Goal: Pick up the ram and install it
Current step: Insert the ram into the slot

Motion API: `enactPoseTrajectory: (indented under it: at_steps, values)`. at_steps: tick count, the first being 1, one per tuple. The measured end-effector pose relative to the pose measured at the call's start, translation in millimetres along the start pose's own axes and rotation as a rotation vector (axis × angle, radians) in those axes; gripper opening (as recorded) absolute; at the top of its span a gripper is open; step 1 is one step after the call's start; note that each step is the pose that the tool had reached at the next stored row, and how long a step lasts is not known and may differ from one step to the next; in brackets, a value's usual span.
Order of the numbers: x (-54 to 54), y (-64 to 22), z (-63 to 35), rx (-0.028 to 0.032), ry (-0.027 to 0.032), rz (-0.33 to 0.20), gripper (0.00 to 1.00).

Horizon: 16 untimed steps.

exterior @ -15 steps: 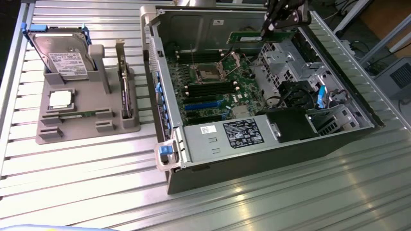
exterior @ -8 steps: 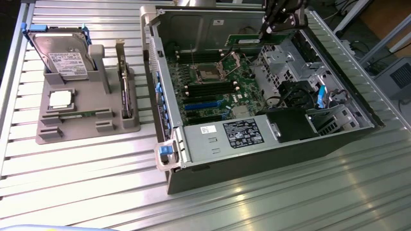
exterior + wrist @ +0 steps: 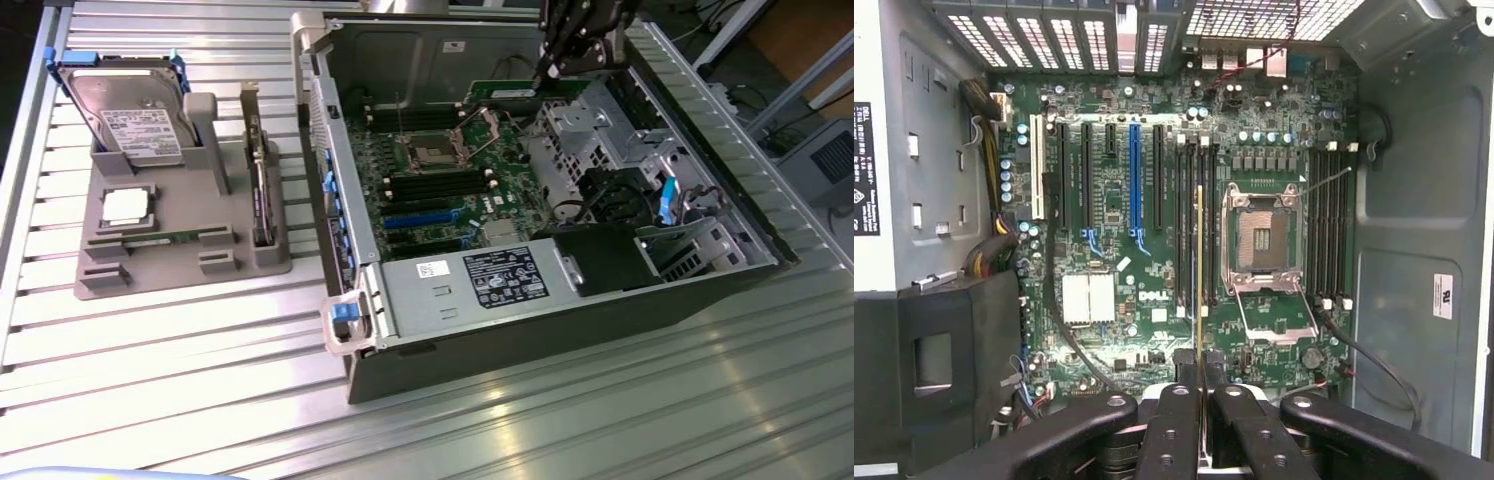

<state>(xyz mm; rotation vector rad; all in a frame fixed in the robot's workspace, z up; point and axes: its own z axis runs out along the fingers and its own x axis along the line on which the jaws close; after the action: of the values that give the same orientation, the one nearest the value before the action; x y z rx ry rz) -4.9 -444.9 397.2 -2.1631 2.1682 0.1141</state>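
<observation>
The gripper [image 3: 1201,392] pinches the ram [image 3: 1200,270] edge-on, holding it over the motherboard's [image 3: 1104,330] memory slots [image 3: 1185,220] beside the open processor socket [image 3: 1262,238].

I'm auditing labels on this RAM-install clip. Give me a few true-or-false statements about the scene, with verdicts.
1. The claw is shut on the long thin green ram stick. True.
2. The claw hangs over the green motherboard inside the open dark computer case. True.
3. The processor is seated in the motherboard's socket. False: the square silver processor chip lies on the grey plastic holder, outside the case.
4. The hard drive is mounted inside the case. False: the silver hard drive stands in the grey holder, to the exterior view's left of the case.
</observation>
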Motion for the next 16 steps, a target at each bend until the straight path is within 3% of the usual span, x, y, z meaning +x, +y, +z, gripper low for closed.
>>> enactPoseTrajectory:
  at_steps: [16]
  values:
    - [2.2,0.4,20.4,0.0,0.0,0.0,0.12]
